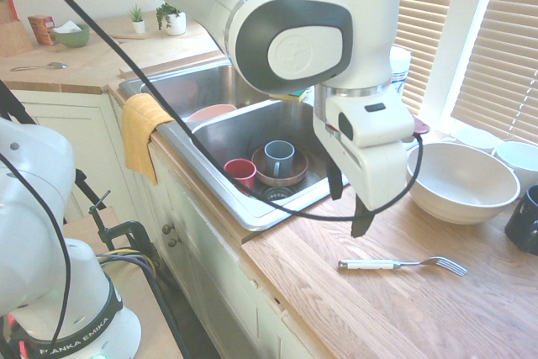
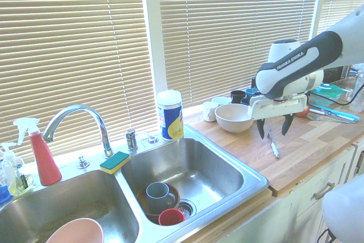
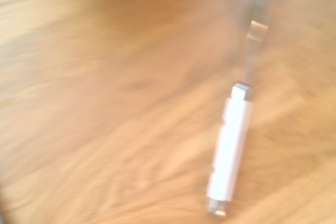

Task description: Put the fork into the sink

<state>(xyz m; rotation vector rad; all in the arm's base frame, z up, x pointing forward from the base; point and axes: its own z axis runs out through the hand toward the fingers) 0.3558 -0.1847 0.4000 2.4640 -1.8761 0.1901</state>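
Second exterior view shows the end effector [image 2: 272, 126] spread and empty, pointing down over the counter [image 2: 307, 146], while the fork [image 2: 273, 145] lies flat just below it, long axis running toward the counter edge, beside the sink [image 2: 187, 169].

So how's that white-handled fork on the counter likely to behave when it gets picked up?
The fork looks stiff and light. It lies flat on the wooden counter, so it is probably hard to get under, and its smooth handle might slip or pivot in the gripper.
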